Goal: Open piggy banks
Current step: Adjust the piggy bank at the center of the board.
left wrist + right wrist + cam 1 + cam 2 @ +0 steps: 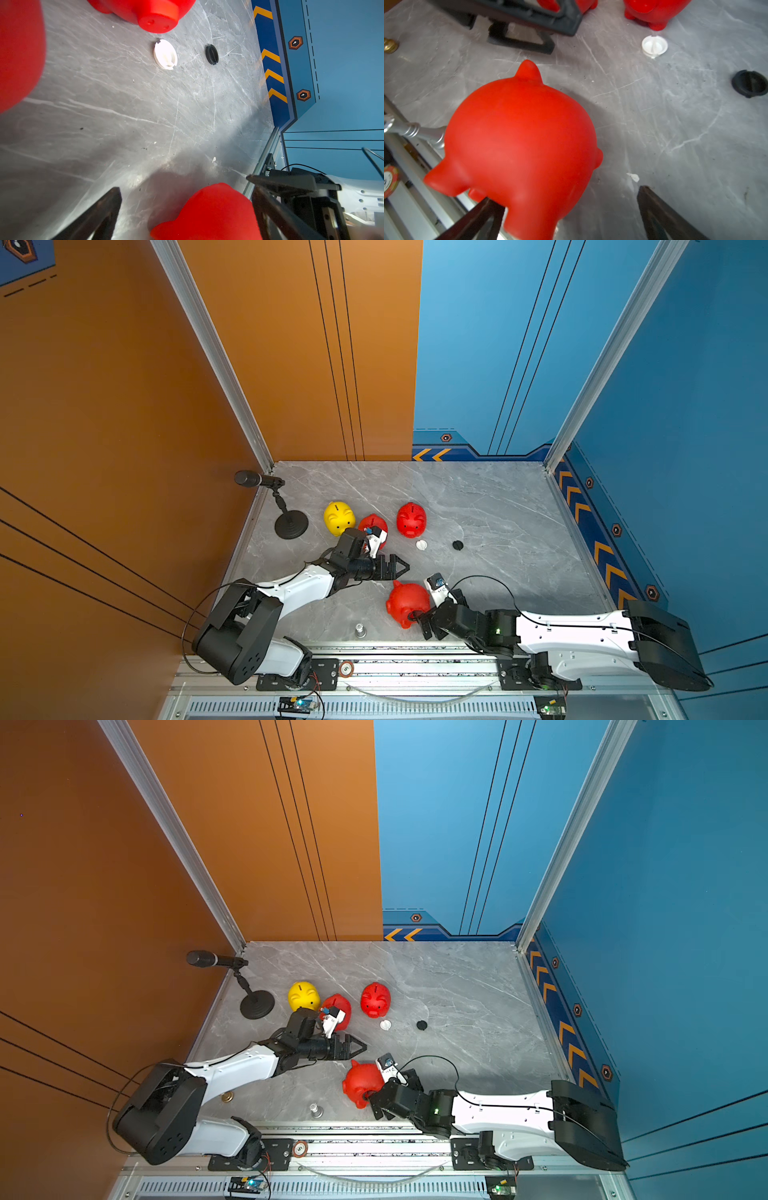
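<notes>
The aluminium rail (pixel 415 668) is fitted along the near edge of the grey marble-patterned table (pixel 498 510). Nearer than the white plug disc (pixel 421 544), a red piggy bank (pixel 408 603) lies tipped over. The right gripper (pixel 420 624) is spread wide beside its feet, with nothing clamped. The left gripper (pixel 404 567), released, is held just short of the disc. A black plug disc (pixel 457 545) lies to the right. Just beyond the disc a second red piggy bank (pixel 411 520) stands upright. A third red piggy bank (pixel 372 526) and a yellow piggy bank (pixel 338 517) stand to the left. The table is enclosed by an orange wall (pixel 124 406) and a blue wall (pixel 685 406).
</notes>
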`<state>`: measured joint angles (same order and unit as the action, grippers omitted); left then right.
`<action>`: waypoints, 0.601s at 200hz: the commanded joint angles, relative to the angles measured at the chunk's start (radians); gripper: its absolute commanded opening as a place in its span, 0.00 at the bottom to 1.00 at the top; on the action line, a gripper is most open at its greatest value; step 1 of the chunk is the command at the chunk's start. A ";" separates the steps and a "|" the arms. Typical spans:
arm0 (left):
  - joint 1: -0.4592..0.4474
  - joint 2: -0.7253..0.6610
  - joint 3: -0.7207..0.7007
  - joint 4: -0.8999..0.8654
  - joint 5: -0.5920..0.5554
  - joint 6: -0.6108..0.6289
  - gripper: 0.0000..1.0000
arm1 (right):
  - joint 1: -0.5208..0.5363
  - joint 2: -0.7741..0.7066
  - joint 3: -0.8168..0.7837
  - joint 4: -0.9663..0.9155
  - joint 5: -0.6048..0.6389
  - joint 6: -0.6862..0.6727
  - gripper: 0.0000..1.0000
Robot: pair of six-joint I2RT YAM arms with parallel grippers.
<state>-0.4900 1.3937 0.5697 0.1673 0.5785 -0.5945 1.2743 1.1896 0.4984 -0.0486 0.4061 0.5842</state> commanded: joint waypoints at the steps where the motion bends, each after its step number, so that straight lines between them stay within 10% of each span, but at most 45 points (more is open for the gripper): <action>1: 0.015 -0.038 -0.023 -0.038 -0.015 0.009 0.99 | -0.046 -0.001 0.022 0.012 0.041 -0.050 1.00; 46: 0.025 -0.055 -0.033 -0.039 -0.010 0.003 0.98 | -0.136 -0.099 0.010 -0.031 -0.080 -0.164 1.00; 120: 0.022 -0.047 -0.033 -0.023 0.006 -0.006 0.98 | -0.238 -0.272 0.040 -0.178 -0.691 -0.039 0.99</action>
<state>-0.4713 1.3556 0.5495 0.1417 0.5758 -0.5957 1.0328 0.9386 0.5060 -0.1596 -0.0273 0.4679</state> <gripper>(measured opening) 0.980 0.997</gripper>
